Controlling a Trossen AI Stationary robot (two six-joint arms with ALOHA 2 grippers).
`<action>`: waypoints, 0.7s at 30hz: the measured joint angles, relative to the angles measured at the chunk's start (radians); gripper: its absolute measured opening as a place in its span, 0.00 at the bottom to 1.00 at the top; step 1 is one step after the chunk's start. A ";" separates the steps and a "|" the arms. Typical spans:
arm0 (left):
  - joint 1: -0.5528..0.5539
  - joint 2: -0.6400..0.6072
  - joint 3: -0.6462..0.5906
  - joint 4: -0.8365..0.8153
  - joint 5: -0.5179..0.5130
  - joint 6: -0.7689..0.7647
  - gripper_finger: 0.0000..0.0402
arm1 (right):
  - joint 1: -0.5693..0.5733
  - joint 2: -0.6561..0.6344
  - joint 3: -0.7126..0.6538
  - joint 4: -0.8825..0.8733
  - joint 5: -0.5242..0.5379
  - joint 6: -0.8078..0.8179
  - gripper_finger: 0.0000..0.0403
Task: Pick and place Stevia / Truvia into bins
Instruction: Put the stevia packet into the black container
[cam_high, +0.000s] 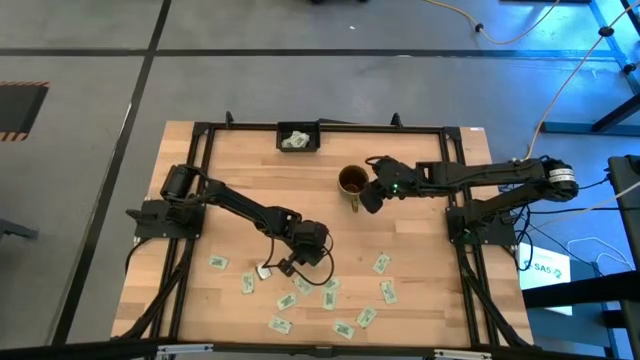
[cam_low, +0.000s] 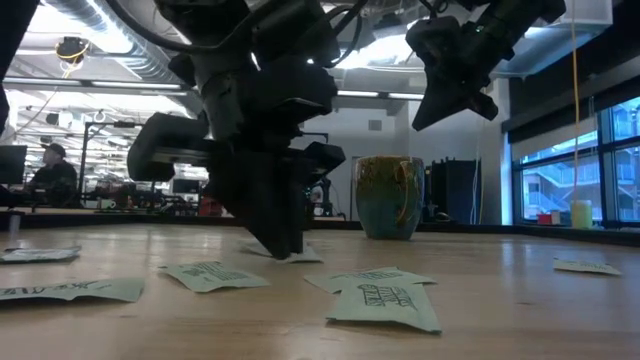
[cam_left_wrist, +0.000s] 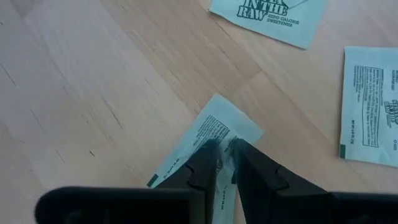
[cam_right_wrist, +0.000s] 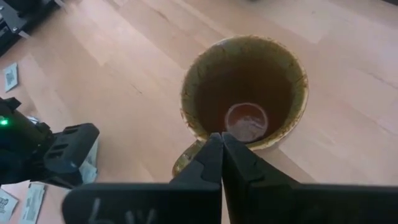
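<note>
Several white-and-green Stevia sachets (cam_high: 330, 293) lie flat on the near half of the wooden table. My left gripper (cam_left_wrist: 225, 146) is down on one sachet (cam_left_wrist: 217, 121), its fingers nearly together with paper between them. The brown-gold mug (cam_high: 352, 180) stands upright at mid-table, with something small and round on its bottom (cam_right_wrist: 245, 121). My right gripper (cam_right_wrist: 222, 140) hangs shut and empty just above the mug's rim. The black tray (cam_high: 297, 137) sits at the far edge with sachets inside. My left gripper pinches the sachet's middle (cam_left_wrist: 225, 134) between its two fingertips, paper showing in the narrow gap. The fingers slant steeply down from the table's left and meet the table top (cam_low: 282, 252). The sachet lies on the wood, its far end (cam_left_wrist: 239, 121) flat.
Other sachets lie close around the left gripper (cam_left_wrist: 367, 106), (cam_left_wrist: 270, 18), (cam_low: 205, 275), (cam_low: 385, 300). The black frame rails (cam_high: 200, 200) run along the table's left, right and far sides. A person (cam_low: 50, 170) sits far back in the room.
</note>
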 joint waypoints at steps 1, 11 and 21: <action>0.000 0.001 0.000 0.001 -0.003 -0.004 0.11 | 0.002 0.000 0.000 0.001 0.002 0.000 0.00; 0.026 -0.052 0.009 -0.101 -0.048 -0.007 0.01 | 0.002 0.000 0.000 -0.007 0.002 0.000 0.00; 0.148 -0.167 0.090 -0.171 -0.041 -0.044 0.01 | 0.001 0.000 0.000 -0.035 0.003 -0.004 0.00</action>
